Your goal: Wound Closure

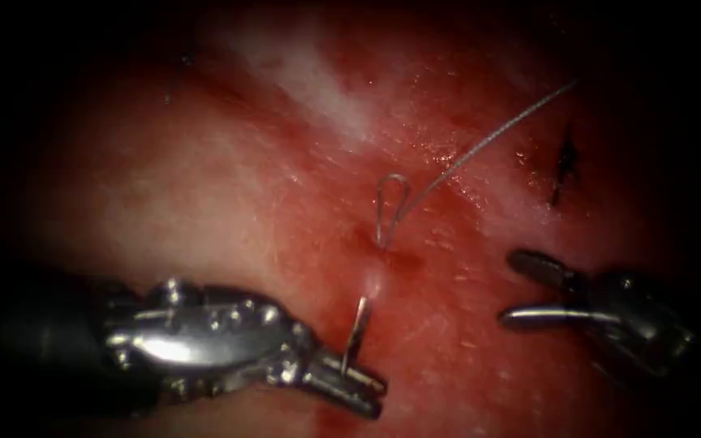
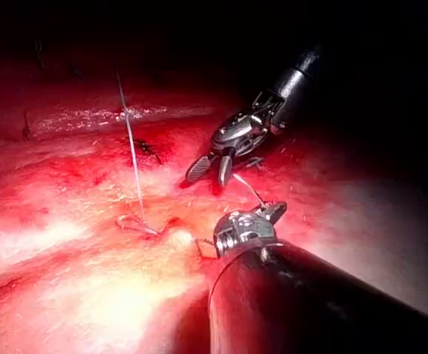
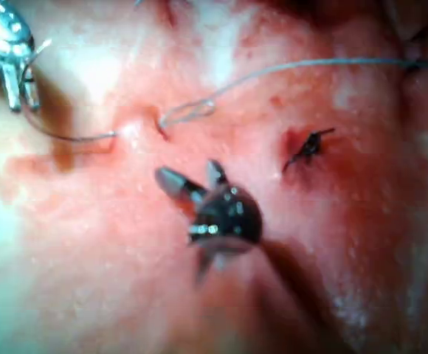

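Note:
My left tool point(image 1: 371, 392) comes in from the lower left, its jaws shut on the curved needle point(image 1: 357, 331) near its tip. The needle rises from the jaws, and its back part is buried in the tissue point(image 1: 229, 186) under a small pale bump point(image 1: 373, 284). Just above the bump, the thread point(image 1: 480, 146) leaves the tissue in a small loop point(image 1: 391, 203) and runs up to the right. My right tool point(image 1: 511, 289) hovers to the right with open jaws holding nothing. In the right wrist view, the needle point(image 3: 66, 136) curves from the left tool point(image 3: 11, 63) into the tissue.
A dark knotted stitch point(image 1: 565, 162) sits on the tissue at the upper right, above the right tool, and it appears again as the stitch point(image 3: 310, 146) in the right wrist view. Red fluid wets the tissue around the needle's entry.

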Controlling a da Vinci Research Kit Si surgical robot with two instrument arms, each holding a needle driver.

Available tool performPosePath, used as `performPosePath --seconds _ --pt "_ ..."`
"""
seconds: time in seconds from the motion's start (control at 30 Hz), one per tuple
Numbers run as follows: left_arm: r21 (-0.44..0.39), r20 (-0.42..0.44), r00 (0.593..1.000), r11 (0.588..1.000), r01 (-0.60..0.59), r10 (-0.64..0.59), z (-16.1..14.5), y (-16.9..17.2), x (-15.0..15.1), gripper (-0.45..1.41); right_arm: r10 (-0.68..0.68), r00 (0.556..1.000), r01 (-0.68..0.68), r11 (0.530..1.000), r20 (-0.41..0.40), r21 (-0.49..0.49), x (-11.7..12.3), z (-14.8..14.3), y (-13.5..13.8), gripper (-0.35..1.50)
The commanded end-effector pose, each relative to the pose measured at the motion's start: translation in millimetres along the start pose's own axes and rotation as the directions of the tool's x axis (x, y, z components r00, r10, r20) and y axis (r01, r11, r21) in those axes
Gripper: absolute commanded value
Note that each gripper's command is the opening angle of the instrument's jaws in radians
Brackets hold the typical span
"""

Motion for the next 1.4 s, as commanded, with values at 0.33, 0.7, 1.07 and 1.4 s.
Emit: performPosePath --seconds 0.33,0.7,1.07,1.4 --pt "-0.040 0.001 0.992 0.991 -0.127 0.127 0.1 3.1 1.6 -0.45 0.005 1.000 -0.005 1.000 -0.001 0.002 0.0 0.8 -0.3 0.98" --pt "0.078 -0.016 0.868 0.866 -0.493 0.496 -2.6 5.7 5.6 -0.45 -0.057 0.998 0.057 0.998 -0.001 0.000 1.8 1.1 -1.6 1.18" --pt "0.109 0.005 0.817 0.812 -0.574 0.577 -4.7 9.2 7.8 -0.45 -0.259 0.966 0.259 0.966 0.010 -0.019 5.2 6.0 -6.8 1.18" --pt "0.112 0.011 0.805 0.799 -0.591 0.594 -5.0 11.5 8.8 -0.45 -0.302 0.952 0.304 0.952 0.044 -0.036 4.6 11.1 -7.7 0.88"
